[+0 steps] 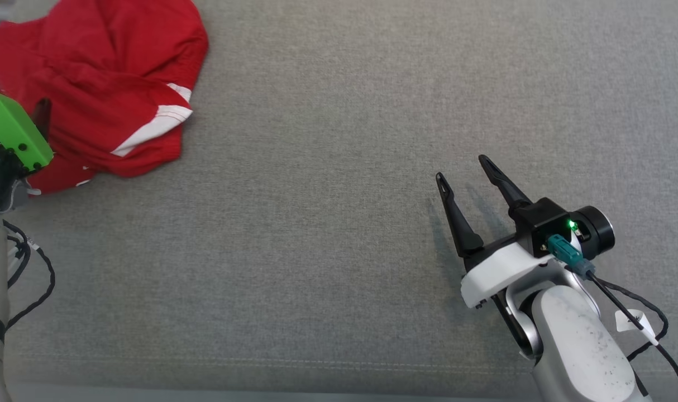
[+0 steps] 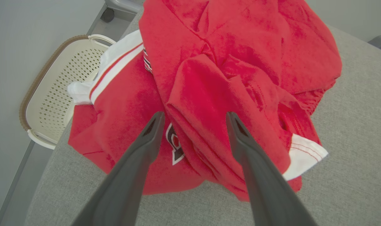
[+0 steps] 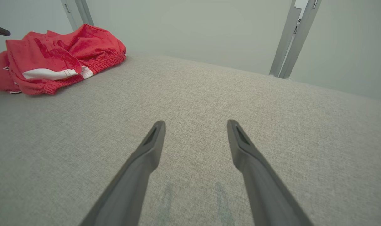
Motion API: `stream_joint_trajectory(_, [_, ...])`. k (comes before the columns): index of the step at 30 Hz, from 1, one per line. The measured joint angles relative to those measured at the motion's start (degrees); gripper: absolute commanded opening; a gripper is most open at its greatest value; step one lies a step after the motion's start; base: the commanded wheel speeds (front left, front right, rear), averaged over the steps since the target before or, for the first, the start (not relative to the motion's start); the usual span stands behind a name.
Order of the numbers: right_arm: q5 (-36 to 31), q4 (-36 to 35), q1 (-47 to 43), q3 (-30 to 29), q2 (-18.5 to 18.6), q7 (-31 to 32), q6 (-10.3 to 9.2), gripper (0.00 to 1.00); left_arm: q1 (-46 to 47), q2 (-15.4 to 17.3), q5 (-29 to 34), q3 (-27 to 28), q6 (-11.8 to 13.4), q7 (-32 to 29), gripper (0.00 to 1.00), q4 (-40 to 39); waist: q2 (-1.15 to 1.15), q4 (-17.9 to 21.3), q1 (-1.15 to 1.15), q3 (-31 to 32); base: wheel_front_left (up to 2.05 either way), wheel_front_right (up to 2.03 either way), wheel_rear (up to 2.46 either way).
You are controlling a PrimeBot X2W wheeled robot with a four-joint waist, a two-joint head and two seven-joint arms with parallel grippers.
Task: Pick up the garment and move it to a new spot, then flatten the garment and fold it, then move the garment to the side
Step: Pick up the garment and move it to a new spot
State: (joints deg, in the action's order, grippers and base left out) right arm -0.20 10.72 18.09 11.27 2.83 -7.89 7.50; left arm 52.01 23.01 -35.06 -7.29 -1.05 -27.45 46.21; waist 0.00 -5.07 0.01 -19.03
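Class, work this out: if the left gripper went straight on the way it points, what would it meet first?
Most likely the crumpled red fabric garment with white trim: the open left gripper points straight at a raised fold of it. How near is unclear.

The light is bright, soft and even all over. My right claw [image 3: 195,121] drops a faint shadow [image 3: 167,201] on the grey cloth [image 3: 193,88] just under its fingers [image 3: 137,179]. Both wrist pictures bend at the edges, and I see the fingers go blurry near the camera. The red garment [image 2: 240,47] in front of my left claw [image 2: 195,113] looks sharp.
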Motion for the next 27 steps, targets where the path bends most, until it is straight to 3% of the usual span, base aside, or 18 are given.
stream_joint_trajectory(5, [0.1,-0.6,-0.4,-0.5,0.0,0.0,0.00,1.00,0.7,0.9,1.4,-0.3,4.3,-1.3,1.00,0.9,0.00,2.5,0.00,-4.2,0.00,0.00,0.00])
stream_joint_trajectory(8, [0.2,-0.7,-0.4,-0.8,0.0,0.0,0.00,1.00,0.8,0.5,1.3,0.0,5.2,-1.2,1.00,0.8,0.00,3.7,0.00,-6.0,0.00,0.00,0.00])
stream_joint_trajectory(9, [0.2,-0.6,-0.4,-0.8,0.0,-0.1,0.00,1.00,0.8,0.2,1.3,-0.1,5.7,-1.1,0.80,0.7,0.00,4.0,0.00,-6.4,0.00,0.00,0.00])
stream_joint_trajectory(10, [0.2,-0.6,-0.4,-0.8,0.0,-0.1,0.00,1.00,0.8,0.0,1.4,-0.3,5.8,-0.5,0.29,0.6,0.00,4.3,0.00,-6.7,0.00,0.00,0.00])
stream_joint_trajectory(11, [0.2,-0.4,-0.4,-0.7,0.0,-0.1,0.00,1.00,0.7,0.0,1.5,-0.3,6.0,-0.1,0.00,0.5,0.00,4.6,0.00,-6.9,0.00,0.00,0.00])
stream_joint_trajectory(22, [2.7,3.9,-1.9,0.9,0.0,-1.6,0.00,1.00,-1.0,0.0,3.7,-2.0,6.7,7.0,0.00,-3.1,0.00,4.8,-0.01,-0.5,0.00,0.00,0.00])
stream_joint_trajectory(27, [4.1,6.2,-4.2,0.7,0.0,-2.4,0.00,1.00,-0.7,0.2,6.3,-4.6,5.1,10.0,0.00,-6.3,0.00,5.0,-0.01,4.5,0.00,0.00,0.00])
